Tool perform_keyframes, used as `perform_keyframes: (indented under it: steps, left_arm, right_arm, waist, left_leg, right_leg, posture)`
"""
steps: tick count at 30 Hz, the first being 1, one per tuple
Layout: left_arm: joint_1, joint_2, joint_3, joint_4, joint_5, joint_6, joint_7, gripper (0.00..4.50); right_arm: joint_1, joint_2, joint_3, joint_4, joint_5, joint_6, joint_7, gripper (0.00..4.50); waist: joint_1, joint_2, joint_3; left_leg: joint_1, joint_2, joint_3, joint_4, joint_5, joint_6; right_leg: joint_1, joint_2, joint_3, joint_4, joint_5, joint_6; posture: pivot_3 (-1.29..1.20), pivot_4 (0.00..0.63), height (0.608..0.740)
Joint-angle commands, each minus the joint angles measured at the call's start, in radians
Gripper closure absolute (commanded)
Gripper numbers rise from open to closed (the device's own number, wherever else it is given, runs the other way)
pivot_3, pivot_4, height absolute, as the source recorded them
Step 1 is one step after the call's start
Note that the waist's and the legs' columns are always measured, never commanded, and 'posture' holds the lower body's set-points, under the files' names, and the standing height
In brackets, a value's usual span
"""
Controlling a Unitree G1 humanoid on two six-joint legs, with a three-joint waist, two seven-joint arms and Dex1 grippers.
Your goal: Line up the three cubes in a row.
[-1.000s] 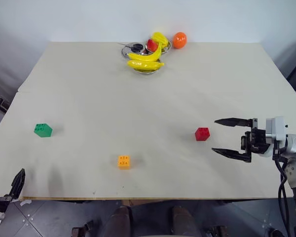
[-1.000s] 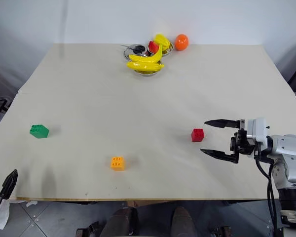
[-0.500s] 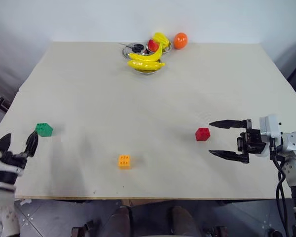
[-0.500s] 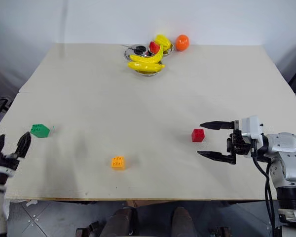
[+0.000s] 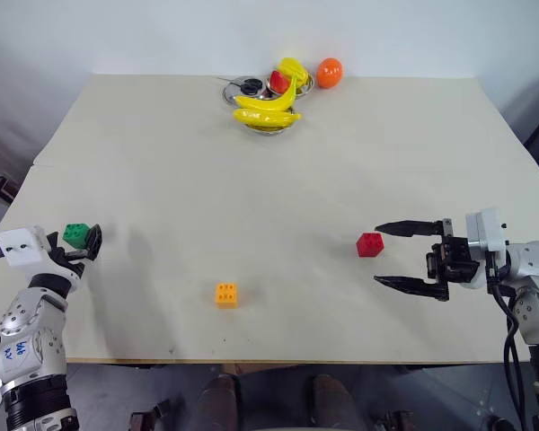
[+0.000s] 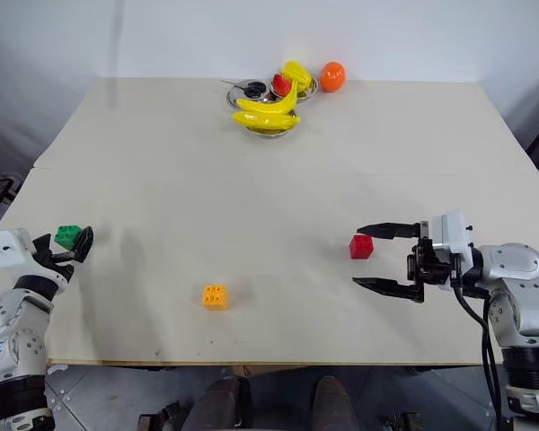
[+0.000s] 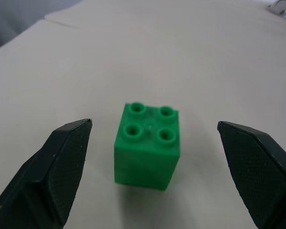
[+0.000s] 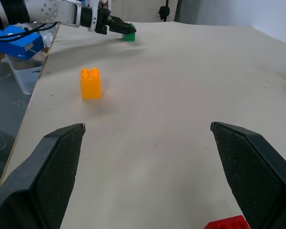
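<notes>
Three cubes spread out on the table, both grippers spread wide

The left gripper (image 7: 152, 162) has its fingers apart on either side of the green cube (image 7: 148, 145) near the table's (image 5: 278, 180) left edge, not touching it. The right gripper (image 5: 397, 257), also unclenched and holding nothing, sits just beside the red cube (image 5: 369, 244). The orange-yellow cube (image 5: 225, 294) sits alone between them, nearer the front edge.

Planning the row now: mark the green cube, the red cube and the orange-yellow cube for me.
green cube (image 7: 148, 145), left wrist view, front face under the studs.
red cube (image 5: 369, 244), left eye view, middle of the brick.
orange-yellow cube (image 5: 225, 294), left eye view, studded top.
</notes>
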Motion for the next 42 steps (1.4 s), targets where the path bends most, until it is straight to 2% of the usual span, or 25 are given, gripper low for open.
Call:
perform_keyframes:
  steps: [1,2,9,10,14,17,20,23,25,31,42]
  left_arm:
    - [-0.027,0.026,-0.006,0.011,0.015,-0.013,-0.011,0.42]
    - [-0.034,0.029,-0.008,0.019,0.017,-0.018,-0.015,0.62]
    - [-0.054,0.084,-0.058,0.029,0.036,0.006,-0.082,2.84]
    - [-0.059,0.087,-0.063,0.023,0.026,0.009,-0.1,2.98]
    - [-0.114,0.084,-0.068,-0.011,-0.069,0.002,-0.229,2.98]
    - [-0.152,0.104,-0.129,-0.06,-0.106,-0.004,-0.379,2.98]
    - [-0.279,0.135,-0.351,-0.076,-0.078,-0.031,-0.682,2.98]
    - [-0.452,0.08,-0.551,0.022,-0.027,-0.061,-0.897,2.98]
    - [-0.532,0.038,-0.632,0.098,0.013,-0.1,-0.984,2.98]
    - [-0.669,-0.071,-0.727,0.314,0.11,-0.197,-1.054,2.98]
    - [-0.832,-0.263,-0.793,0.596,0.26,-0.324,-1.041,2.98]
  right_arm:
    - [0.001,0.004,-0.044,-0.026,0.019,-0.007,-0.01,0.0]
    - [0.004,0.005,-0.044,-0.027,0.017,-0.008,-0.013,0.0]
    - [0.035,-0.007,-0.08,-0.011,0.013,-0.025,-0.007,0.0]
    - [0.038,-0.012,-0.09,-0.006,0.012,-0.025,-0.007,0.0]
    - [0.056,-0.028,-0.127,0.006,0.004,-0.03,-0.006,0.0]
    - [0.076,-0.038,-0.15,0.003,-0.001,-0.03,-0.011,0.0]
    - [0.126,-0.059,-0.207,-0.014,-0.001,-0.025,-0.029,0.0]
    - [0.191,-0.075,-0.265,-0.049,0.007,-0.015,-0.039,0.0]
    - [0.226,-0.082,-0.295,-0.07,0.013,-0.009,-0.045,0.0]
    - [0.313,-0.08,-0.364,-0.13,0.024,0.009,-0.069,0.0]
    - [0.473,-0.039,-0.461,-0.249,0.046,0.026,-0.123,0.0]
  waist:
    - [0.0,0.0,0.0]
    - [0.0,0.0,0.0]
    - [0.0,-0.001,0.0]
    - [0.0,-0.001,0.0]
    - [0.003,-0.001,0.001]
    - [0.006,-0.002,0.001]
    - [0.018,-0.002,0.001]
    - [0.029,-0.002,0.001]
    - [0.028,-0.002,0.001]
    - [0.0,-0.002,0.001]
    - [0.028,-0.004,0.002]
  left_leg:
    - [0.0,0.0,0.0,0.0,0.0,0.0]
    - [0.0,0.0,0.0,0.0,0.0,0.0]
    - [0.0,0.0,0.0,-0.001,0.0,0.0]
    - [0.0,0.0,0.0,0.0,0.0,0.0]
    - [0.0,0.0,0.0,0.0,0.0,0.0]
    - [-0.001,0.0,0.0,0.0,0.0,0.0]
    - [-0.001,0.0,0.0,0.0,0.0,-0.001]
    - [-0.001,-0.001,0.0,0.001,0.001,-0.001]
    - [-0.001,-0.001,0.0,0.001,0.001,0.0]
    - [-0.001,0.0,0.002,-0.001,0.0,0.0]
    - [-0.003,-0.001,0.002,0.001,0.0,0.001]
  right_leg:
    - [0.0,0.0,0.0,0.0,0.0,0.0]
    - [0.0,0.0,0.0,0.0,0.0,0.0]
    - [0.0,0.0,0.0,0.0,0.0,0.0]
    - [0.0,0.0,0.0,0.0,0.0,0.0]
    - [0.0,0.0,0.0,0.0,0.0,0.0]
    - [0.0,0.0,0.0,0.0,0.0,0.0]
    - [0.0,0.0,-0.001,-0.001,0.0,0.0]
    - [0.001,0.0,0.0,-0.001,0.0,0.0]
    - [0.002,0.001,0.0,-0.002,0.0,0.001]
    - [0.0,0.001,0.0,-0.005,0.0,0.001]
    - [0.001,0.001,0.0,-0.008,0.002,0.004]
  posture:
    - [0.0,0.15,0.74]
    - [0.0,0.15,0.74]
    - [0.0,0.15,0.74]
    - [0.0,0.15,0.74]
    - [0.0,0.15,0.74]
    - [0.0,0.15,0.74]
    - [0.0,0.15,0.74]
    - [0.0,0.15,0.74]
    - [0.0,0.15,0.74]
    - [0.0,0.15,0.74]
    - [0.0,0.15,0.74]
